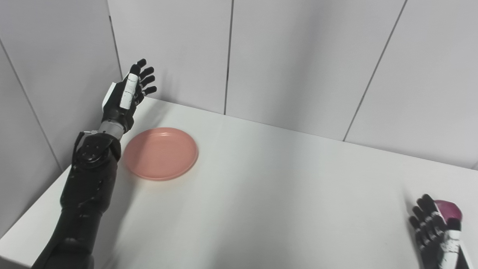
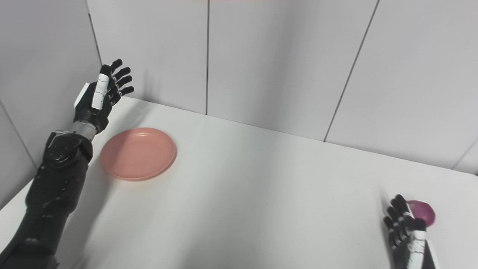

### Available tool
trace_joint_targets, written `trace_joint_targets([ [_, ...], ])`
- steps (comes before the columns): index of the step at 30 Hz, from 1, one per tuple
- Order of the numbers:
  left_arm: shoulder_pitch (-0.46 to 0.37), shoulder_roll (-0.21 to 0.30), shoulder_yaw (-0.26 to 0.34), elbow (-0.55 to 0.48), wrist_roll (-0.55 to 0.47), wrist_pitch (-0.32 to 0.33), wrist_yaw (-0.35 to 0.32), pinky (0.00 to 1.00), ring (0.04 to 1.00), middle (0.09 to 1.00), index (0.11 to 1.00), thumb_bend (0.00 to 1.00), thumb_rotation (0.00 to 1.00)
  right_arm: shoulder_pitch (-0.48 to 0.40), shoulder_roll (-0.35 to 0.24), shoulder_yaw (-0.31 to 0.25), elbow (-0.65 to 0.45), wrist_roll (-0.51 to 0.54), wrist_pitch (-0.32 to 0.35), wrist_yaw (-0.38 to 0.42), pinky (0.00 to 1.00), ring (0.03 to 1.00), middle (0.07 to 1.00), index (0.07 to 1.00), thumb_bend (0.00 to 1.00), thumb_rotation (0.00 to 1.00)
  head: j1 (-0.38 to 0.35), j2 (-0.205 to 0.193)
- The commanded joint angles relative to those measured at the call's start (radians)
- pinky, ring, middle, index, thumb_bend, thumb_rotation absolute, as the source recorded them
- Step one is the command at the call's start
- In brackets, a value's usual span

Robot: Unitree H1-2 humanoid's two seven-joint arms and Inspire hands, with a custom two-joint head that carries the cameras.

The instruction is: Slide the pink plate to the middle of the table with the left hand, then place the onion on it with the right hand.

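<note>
1. Fingers (image 1: pixel 146 74) of the left hand (image 1: pixel 125 99) are spread apart, holding nothing, raised near the back-left corner of the desk (image 1: pixel 283 186).
2. Just below and to the right of that hand lies the pink plate (image 1: pixel 160 153), flat and round, not touched; the left hand is by far the nearer one.
3. Rightward from the plate the desk middle is bare, so I judge a sideways push has room.
4. Right hand (image 2: pixel 405 231), fingers loosely apart, sits just beside the onion (image 2: pixel 424 213) near the right edge, seemingly not gripping it.
</note>
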Motion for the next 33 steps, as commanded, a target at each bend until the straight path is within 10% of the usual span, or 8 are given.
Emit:
trace_joint_targets([
  [1,-0.071,0.042,0.018,0.012,-0.004,-0.071,0.004,0.88,0.879,0.887,0.883,0.97,0.9,0.08,0.031,0.012,0.098,-0.001,0.002,0.009,1.0,0.999,0.983,0.979,0.96,1.0,0.001,0.0],
  [14,-0.13,0.119,0.049,0.242,0.027,-0.229,0.046,0.72,0.762,0.797,0.812,0.87,0.86,0.088,0.025,0.008,0.089,0.011,0.008,0.021,1.0,0.982,0.969,0.964,0.99,1.0,0.022,0.007],
  [33,-0.108,0.118,0.057,0.396,-0.003,-0.276,0.046,0.73,0.787,0.793,0.824,0.91,0.85,0.098,0.024,-0.005,0.057,0.022,0.024,0.006,0.99,0.946,0.929,0.925,0.98,0.97,-0.006,0.04],
])
